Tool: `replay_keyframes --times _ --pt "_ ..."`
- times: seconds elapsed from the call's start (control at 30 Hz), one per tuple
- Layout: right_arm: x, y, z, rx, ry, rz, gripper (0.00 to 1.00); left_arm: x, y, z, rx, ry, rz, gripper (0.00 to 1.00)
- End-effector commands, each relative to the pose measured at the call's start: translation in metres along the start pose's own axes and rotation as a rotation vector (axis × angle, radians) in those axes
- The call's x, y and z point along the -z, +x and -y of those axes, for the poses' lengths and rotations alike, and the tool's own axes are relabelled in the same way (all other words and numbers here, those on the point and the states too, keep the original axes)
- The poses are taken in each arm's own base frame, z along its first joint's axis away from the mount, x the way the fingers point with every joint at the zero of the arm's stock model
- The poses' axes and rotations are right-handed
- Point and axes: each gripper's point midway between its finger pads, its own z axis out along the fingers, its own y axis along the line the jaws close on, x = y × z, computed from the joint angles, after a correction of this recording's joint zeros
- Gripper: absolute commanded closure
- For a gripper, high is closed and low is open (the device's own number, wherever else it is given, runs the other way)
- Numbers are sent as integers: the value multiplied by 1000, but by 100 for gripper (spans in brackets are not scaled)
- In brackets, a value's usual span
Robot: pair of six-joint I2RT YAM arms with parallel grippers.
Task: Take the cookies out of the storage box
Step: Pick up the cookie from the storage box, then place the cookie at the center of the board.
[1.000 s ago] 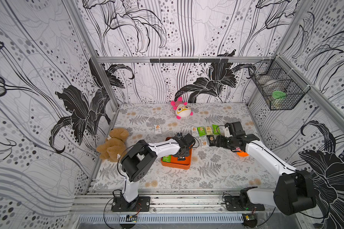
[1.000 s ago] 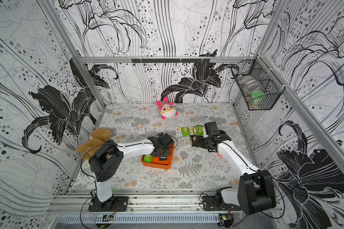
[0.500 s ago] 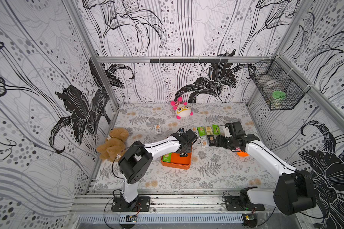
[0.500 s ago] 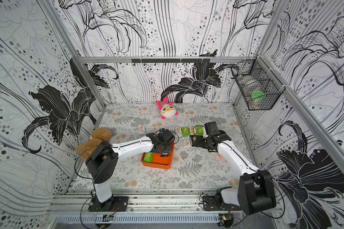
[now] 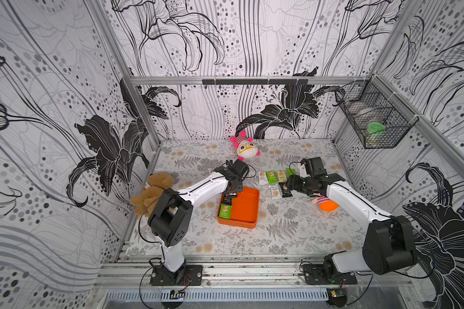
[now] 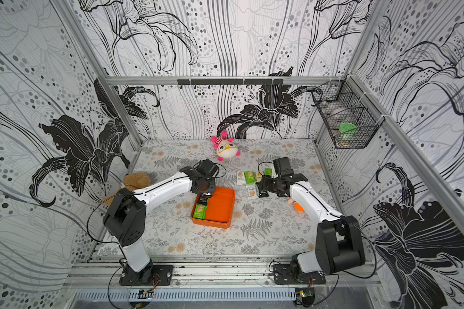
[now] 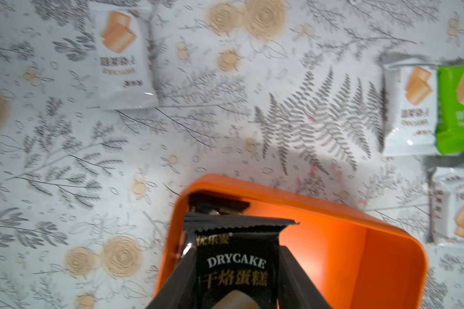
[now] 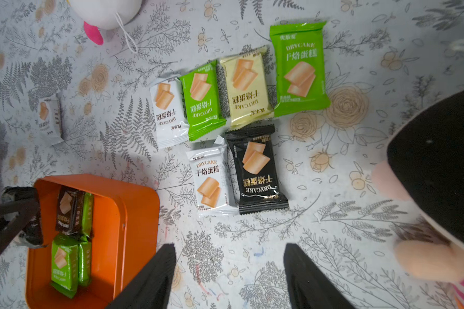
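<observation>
The orange box (image 5: 245, 207) sits on the middle of the worktop (image 5: 279, 240), with green packets (image 5: 225, 212) along its left wall. Over its far left corner, the left pincer (image 7: 236, 251) pinches a black packet (image 7: 235, 232). The right pincer (image 8: 229, 250) is half wide and holds nothing. It hangs over loose packets (image 8: 212, 184) just beyond the box. A doll (image 5: 325, 204) lies under the right arm. Bare worktop shows before the box.

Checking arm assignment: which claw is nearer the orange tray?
Left. The left claw hangs over the far left corner of the orange tray, shut on a black Drycake packet. The right claw, open, is off the tray's right side, over the mat.
</observation>
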Motion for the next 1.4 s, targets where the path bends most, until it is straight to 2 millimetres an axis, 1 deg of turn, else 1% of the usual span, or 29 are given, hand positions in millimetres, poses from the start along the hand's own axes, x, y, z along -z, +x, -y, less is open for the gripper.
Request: replay_keyframes --times 0.0,0.1,0.27,0.47,0.63,0.67,0.7,0.83,0.97,1.1,1.2,1.3,1.37 --pt "-6 -15 -6 -32 -22 25 30 4 -31 -23 -21 -23 39 53" --pt "-13 -20 -9 -46 -36 31 30 -12 -48 -48 -2 -55 31 53" --pt "-24 -27 -13 -60 -51 35 30 -44 -67 -84 44 -88 -11 53" --pt "-35 -35 -12 -66 -33 25 30 -73 -90 -114 94 -125 -27 53" --pt "-44 -40 -11 -69 -20 12 30 -89 -98 -141 127 -153 -46 53" --pt "-42 -44 -13 -64 -20 18 30 -92 -99 -145 130 -159 -48 53" --pt "-49 -41 -11 -64 -10 1 30 -94 -100 -148 132 -162 -52 53" --pt "-57 -46 -9 -57 5 -15 30 -101 -101 -153 128 -163 -56 53" --pt "-62 -50 -10 -51 9 -23 30 -110 -96 -151 127 -156 -66 53" --pt "-61 -54 -12 -44 12 -21 30 -117 -92 -152 126 -155 -76 53" --pt "-60 -55 -11 -37 20 -22 30 -119 -92 -151 123 -152 -76 53" --pt "-58 -56 -12 -36 20 -20 30 -120 -91 -153 123 -154 -77 50" --pt "-55 -56 -12 -35 18 -15 30 -118 -91 -153 123 -153 -76 44"
